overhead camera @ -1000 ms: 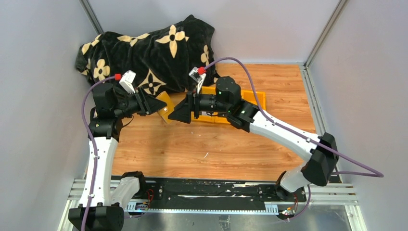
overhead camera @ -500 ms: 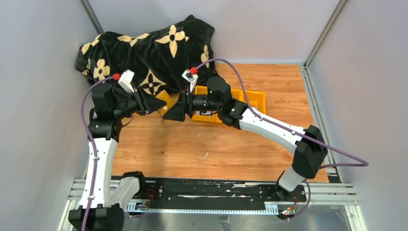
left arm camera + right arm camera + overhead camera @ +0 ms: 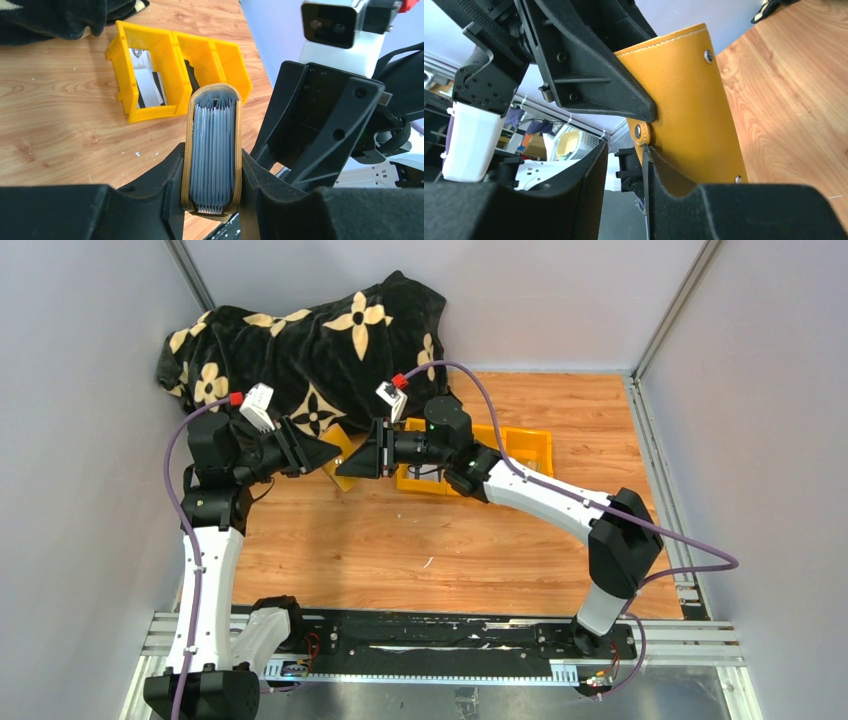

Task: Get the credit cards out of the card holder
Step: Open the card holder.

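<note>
Matt, seemingly leather card holder [image 3: 684,100]

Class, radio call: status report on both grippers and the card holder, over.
Left gripper clamped on card holder, held aloft. Right gripper jaws slightly apart at its snap tab, no grip seen. Yellow bin behind, clear of both.

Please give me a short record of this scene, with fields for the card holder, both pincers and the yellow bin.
card holder: held off the table, grey pockets visible at its edge
left pincer: shut on the card holder
right pincer: fingers at the holder's snap tab, grip unclear
yellow bin: on the table, cards in one end compartment
</note>
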You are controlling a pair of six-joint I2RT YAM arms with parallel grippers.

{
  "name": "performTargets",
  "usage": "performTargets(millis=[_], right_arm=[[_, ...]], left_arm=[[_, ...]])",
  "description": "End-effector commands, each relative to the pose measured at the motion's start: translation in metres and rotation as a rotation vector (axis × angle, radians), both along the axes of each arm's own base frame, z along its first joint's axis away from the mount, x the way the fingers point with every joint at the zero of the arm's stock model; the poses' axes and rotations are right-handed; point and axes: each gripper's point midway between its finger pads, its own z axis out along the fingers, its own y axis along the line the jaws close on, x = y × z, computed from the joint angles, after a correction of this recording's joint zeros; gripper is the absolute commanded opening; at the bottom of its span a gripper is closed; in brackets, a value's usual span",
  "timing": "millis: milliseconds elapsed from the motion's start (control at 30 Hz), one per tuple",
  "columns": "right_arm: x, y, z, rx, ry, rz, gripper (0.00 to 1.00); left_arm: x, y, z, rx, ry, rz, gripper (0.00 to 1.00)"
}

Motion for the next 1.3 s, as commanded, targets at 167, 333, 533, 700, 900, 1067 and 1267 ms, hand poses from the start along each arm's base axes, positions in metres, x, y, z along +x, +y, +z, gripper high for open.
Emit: performTargets(millis=[167,333,533,700,900,1067,1267], right_arm=[[0.020,0.021,0.030,0.096,0.040,-0.065,0.18],[0.028,0.021,0.032,0.096,0.045,-0.108,0.08],[0.030,0.022,0.036,0.095,0.034,-0.134,0.00],[0.023,0.022,0.043,0.096,-0.021,-0.150,0.00],[0.005,0.028,0.046,0.017,-0.159,-0.179,0.00],[-0.005,0.026,0.050,-0.033,-0.286,-0.220,0.00],[-0.020,0.021,0.042,-0.076,-0.378,-0.191,0.11]], left_arm=[[-0.013,-0.010,0.017,-0.035,-0.043,-0.056,0.00],[-0.008,-0.005,0.011,-0.007,-0.036,-0.014,0.00],[-0.001,0.004,-0.001,0.026,-0.009,0.048,0.00],[0.005,0.014,-0.013,0.063,0.013,0.116,0.00],[0.013,0.026,-0.019,0.083,0.036,0.208,0.00],[0.017,0.033,-0.022,0.083,0.062,0.266,0.00],[0.018,0.031,-0.023,0.081,0.079,0.248,0.00]])
